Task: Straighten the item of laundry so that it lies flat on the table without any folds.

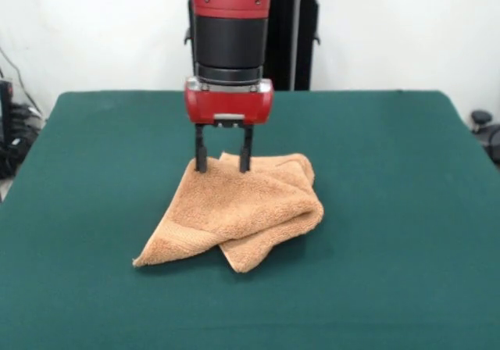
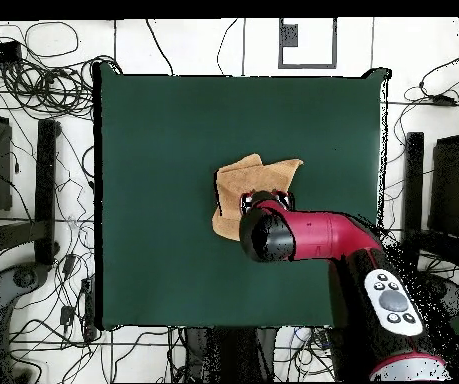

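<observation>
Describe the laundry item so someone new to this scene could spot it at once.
Start from the big dark green table. Near its middle, under the red arm's end effector, lies the towel. It is the only thing lying on the cloth: light orange-tan terry, crumpled and folded over itself.

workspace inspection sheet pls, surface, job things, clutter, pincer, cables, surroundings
surface: table covered in dark green cloth, far larger than the towel.
job's things: orange-tan towel near the table's middle, crumpled, with layers folded over each other; not flat.
clutter: nothing seen on the table besides the towel.
grippers: pincer comes down from above at the towel's far edge, its two fingers spread apart with tips at the cloth; no fold seen pinched between them.
cables: many loose cables on the floor around the table, none on it.
surroundings: white wall behind in the front view; dark stands and equipment beside the table in the overhead view.
</observation>
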Robot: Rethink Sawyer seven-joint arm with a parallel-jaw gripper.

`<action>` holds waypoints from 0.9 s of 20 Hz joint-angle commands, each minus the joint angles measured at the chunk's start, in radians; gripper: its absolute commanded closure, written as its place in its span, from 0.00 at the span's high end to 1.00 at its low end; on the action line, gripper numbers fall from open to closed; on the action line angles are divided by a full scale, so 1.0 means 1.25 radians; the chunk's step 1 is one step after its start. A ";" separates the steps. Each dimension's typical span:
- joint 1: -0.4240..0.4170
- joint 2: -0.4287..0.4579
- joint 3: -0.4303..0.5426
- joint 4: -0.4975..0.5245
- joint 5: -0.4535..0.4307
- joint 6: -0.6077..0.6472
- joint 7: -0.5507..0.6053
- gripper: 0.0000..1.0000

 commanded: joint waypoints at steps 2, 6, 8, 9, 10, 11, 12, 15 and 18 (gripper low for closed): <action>-0.018 0.046 -0.014 -0.061 0.006 0.099 0.033 1.00; -0.045 0.046 0.013 -0.057 0.013 0.110 0.016 1.00; -0.051 0.043 0.024 -0.056 0.020 0.125 0.013 1.00; -0.052 0.043 0.029 -0.056 0.024 0.131 0.013 1.00; -0.052 0.048 0.032 -0.062 0.027 0.137 0.013 1.00; -0.052 0.053 0.035 -0.067 0.030 0.142 0.014 1.00; -0.052 0.060 0.041 -0.075 0.034 0.147 0.014 1.00; -0.087 0.116 0.097 -0.075 0.060 0.150 0.003 1.00; -0.144 0.161 0.171 -0.046 0.080 0.094 -0.002 1.00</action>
